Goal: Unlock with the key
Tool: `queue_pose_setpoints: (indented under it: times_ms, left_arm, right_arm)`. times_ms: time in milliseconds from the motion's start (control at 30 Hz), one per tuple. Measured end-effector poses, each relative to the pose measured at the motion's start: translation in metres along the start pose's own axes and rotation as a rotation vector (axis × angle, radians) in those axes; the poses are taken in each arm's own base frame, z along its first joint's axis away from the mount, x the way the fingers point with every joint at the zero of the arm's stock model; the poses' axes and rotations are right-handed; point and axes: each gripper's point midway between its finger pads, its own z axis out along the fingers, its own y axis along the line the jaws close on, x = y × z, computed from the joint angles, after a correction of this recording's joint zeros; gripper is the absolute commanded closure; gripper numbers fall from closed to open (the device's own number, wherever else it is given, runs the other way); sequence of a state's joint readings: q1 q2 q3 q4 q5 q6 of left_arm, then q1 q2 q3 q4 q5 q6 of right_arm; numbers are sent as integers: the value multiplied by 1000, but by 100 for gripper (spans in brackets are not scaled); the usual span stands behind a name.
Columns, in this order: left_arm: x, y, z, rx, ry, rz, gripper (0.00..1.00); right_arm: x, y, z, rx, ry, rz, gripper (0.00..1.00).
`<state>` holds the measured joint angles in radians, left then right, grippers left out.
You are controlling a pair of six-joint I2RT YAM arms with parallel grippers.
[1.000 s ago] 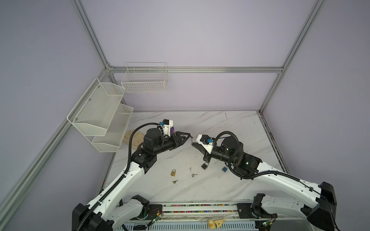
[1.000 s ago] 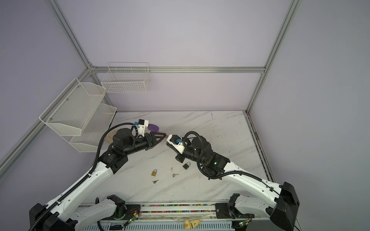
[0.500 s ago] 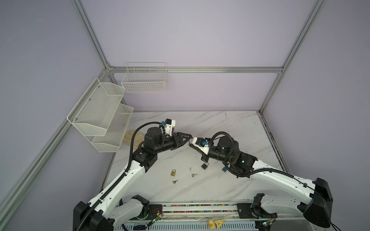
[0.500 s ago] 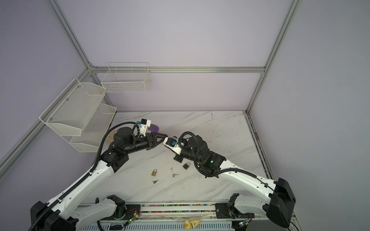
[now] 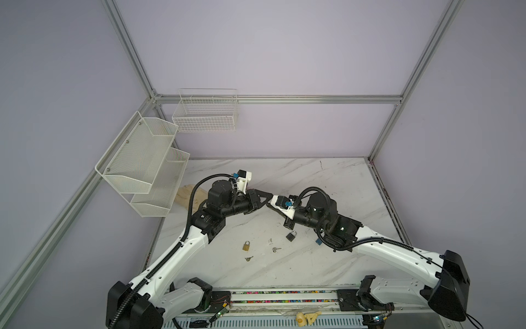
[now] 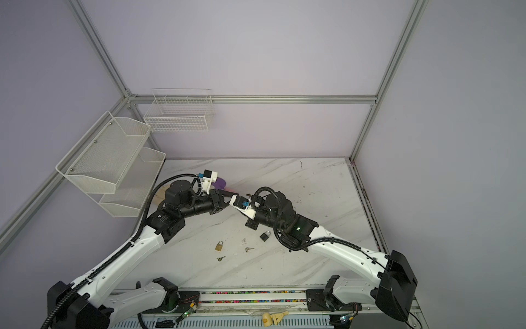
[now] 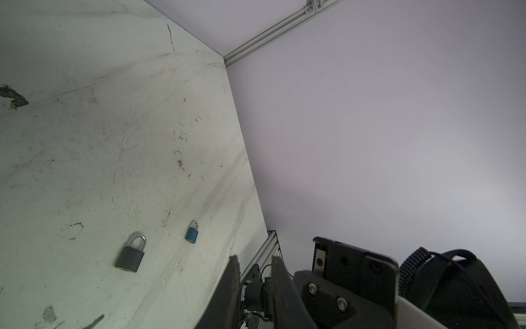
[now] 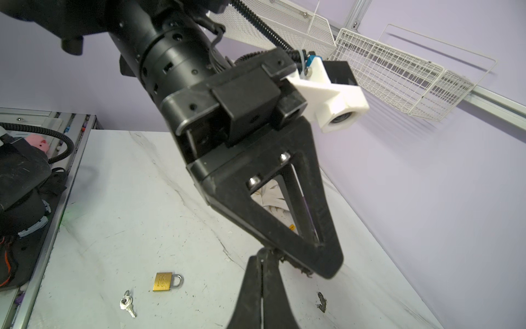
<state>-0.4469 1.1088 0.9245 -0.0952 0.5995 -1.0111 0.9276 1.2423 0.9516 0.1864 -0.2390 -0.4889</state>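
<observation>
Three padlocks lie on the marble table: brass [image 5: 246,245] [image 8: 165,281], black [image 5: 291,235] [image 7: 131,257] and blue [image 5: 318,242] [image 7: 192,234]. One small key [image 5: 249,258] [image 8: 126,303] lies by the brass padlock, another key [image 5: 275,249] nearer the black one. Both grippers meet tip to tip in the air above the table's middle. My left gripper [image 5: 269,196] [image 7: 254,259] shows a narrow gap with nothing visible in it. My right gripper [image 6: 232,203] [image 8: 264,252] is shut, its tips against the side of a left finger [image 8: 284,216]. Whether a key is pinched there is too small to tell.
A two-tier mesh shelf [image 5: 142,165] and a wire basket [image 5: 205,114] hang on the walls at the back left. A wooden object [image 5: 186,193] and a purple toy [image 6: 220,182] lie behind the left arm. The aluminium rail [image 5: 284,296] runs along the front edge.
Both arms have moved toward each other until the gripper tips meet. The left jaws have narrowed markedly. The right jaws have stayed shut.
</observation>
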Motion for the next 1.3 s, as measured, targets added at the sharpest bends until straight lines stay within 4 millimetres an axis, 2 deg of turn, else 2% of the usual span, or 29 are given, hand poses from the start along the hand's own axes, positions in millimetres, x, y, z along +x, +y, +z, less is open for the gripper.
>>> queue_pose_setpoints:
  times_ms: [233,533,567,667,767,867,1033,1167,1300]
  left_arm:
    - [0,1,0,-5,0,0,100]
    - [-1,2,0,-12,-2,-5,100]
    - [-2,2,0,-12,-8,-3,100]
    - [-8,-2,0,-6,-35,19,100]
    - [-23,-7,-1,2,-107,79,100]
    - [-38,-18,-4,28,-181,168,100]
    - [-57,-45,-9,97,-290,351,100]
    - [-55,-67,-6,159,-320,491,100]
    - [-41,-84,8,222,-314,606,100]
  right_arm:
    - [2,-2,2,12,6,-16,100]
    - [1,-3,2,17,6,-22,100]
    - [0,-4,2,18,5,-22,98]
    - [-4,-6,1,25,4,-15,79]
    - [-7,-6,-3,25,2,4,72]
    - [-16,-7,-15,31,-27,40,60]
    - [-36,-11,-38,19,-96,157,55]
    - [-30,-21,-40,-29,-104,343,56]
    - [-24,-41,-47,-48,-125,541,56]
